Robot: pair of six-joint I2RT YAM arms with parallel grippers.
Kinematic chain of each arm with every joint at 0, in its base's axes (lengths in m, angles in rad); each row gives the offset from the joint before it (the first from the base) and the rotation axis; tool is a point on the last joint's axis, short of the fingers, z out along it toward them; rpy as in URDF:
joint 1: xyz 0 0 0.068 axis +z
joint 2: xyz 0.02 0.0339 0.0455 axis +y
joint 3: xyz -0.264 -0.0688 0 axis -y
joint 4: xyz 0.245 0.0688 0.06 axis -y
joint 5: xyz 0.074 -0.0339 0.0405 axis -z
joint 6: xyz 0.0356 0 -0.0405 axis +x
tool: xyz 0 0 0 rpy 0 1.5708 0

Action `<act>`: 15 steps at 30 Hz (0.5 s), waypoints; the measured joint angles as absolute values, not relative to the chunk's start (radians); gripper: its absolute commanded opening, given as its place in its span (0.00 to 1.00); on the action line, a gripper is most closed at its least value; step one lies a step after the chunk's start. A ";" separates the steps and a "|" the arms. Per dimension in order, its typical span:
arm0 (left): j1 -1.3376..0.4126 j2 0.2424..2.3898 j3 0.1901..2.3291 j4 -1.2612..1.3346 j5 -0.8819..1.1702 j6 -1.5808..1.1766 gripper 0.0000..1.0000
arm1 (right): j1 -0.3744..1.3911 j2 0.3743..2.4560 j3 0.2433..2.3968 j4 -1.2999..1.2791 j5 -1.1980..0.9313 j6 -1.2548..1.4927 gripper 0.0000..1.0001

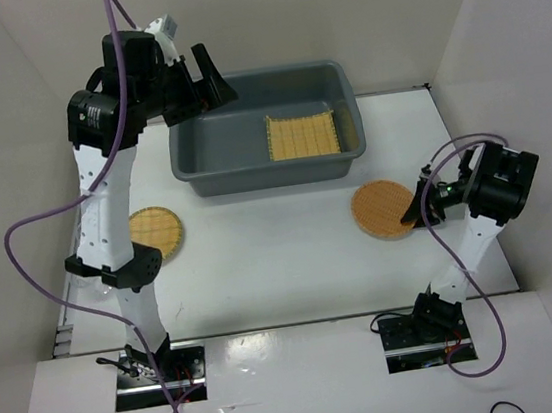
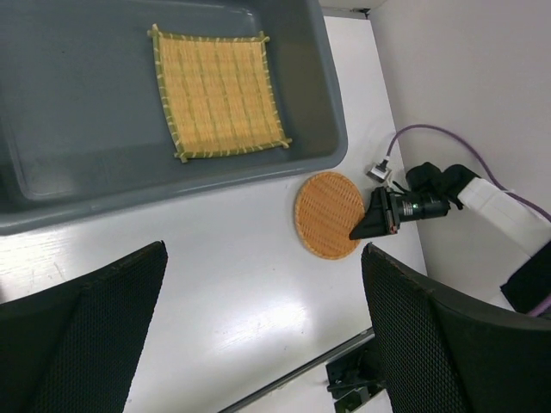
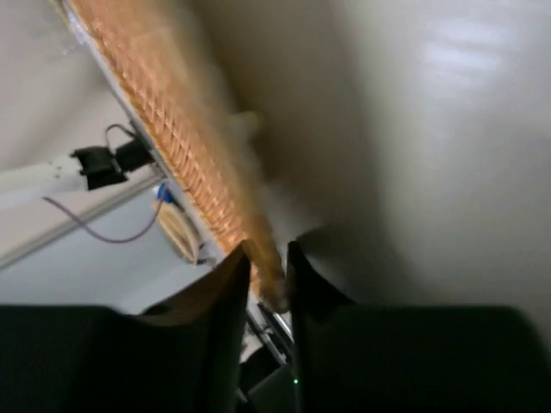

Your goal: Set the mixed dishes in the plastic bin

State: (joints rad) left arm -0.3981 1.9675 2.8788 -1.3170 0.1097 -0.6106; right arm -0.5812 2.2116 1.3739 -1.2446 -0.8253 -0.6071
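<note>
The dark grey plastic bin (image 1: 252, 177) stands at the back centre, with the square yellow woven mat (image 1: 300, 135) lying flat inside it. One round woven disc (image 1: 155, 231) lies on the table at the left. My right gripper (image 1: 413, 215) is shut on the near edge of the other round disc (image 1: 382, 209), right of centre. In the right wrist view the fingertips (image 3: 231, 280) pinch that disc's rim (image 3: 172, 129). My left gripper (image 1: 212, 78) is open and empty, raised above the bin's left end. The left wrist view shows the mat (image 2: 219, 90), bin (image 2: 77, 103) and right disc (image 2: 325, 211). Clear cups show in part at the left, behind the left arm.
White walls close in the table at the left, back and right. A purple cable loops from the left arm (image 1: 32, 231) and another from the right arm (image 1: 455, 149). The arm bases stand at the near edge (image 1: 160, 367).
</note>
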 measured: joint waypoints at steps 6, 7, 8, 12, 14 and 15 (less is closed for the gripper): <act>-0.398 1.865 2.751 -1.316 0.075 -0.610 1.00 | -0.576 2.247 1.374 -1.229 -0.853 -0.586 0.03; -0.398 1.851 2.727 -1.315 0.069 -0.610 1.00 | -0.582 2.244 1.371 -1.222 -0.854 -0.576 0.00; -0.398 1.838 2.704 -1.314 0.063 -0.610 1.00 | -0.586 2.238 1.365 -1.214 -0.853 -0.567 0.00; -0.395 1.722 2.459 -1.221 0.050 -0.614 1.00 | -0.593 2.185 1.328 -1.166 -0.846 -0.548 0.00; -0.383 1.597 2.212 -1.084 0.073 -0.636 1.00 | -0.593 2.138 1.319 -1.154 -0.839 -0.554 0.00; -0.371 1.520 2.072 -1.009 0.092 -0.653 1.00 | -0.593 2.111 1.320 -1.150 -0.828 -0.566 0.00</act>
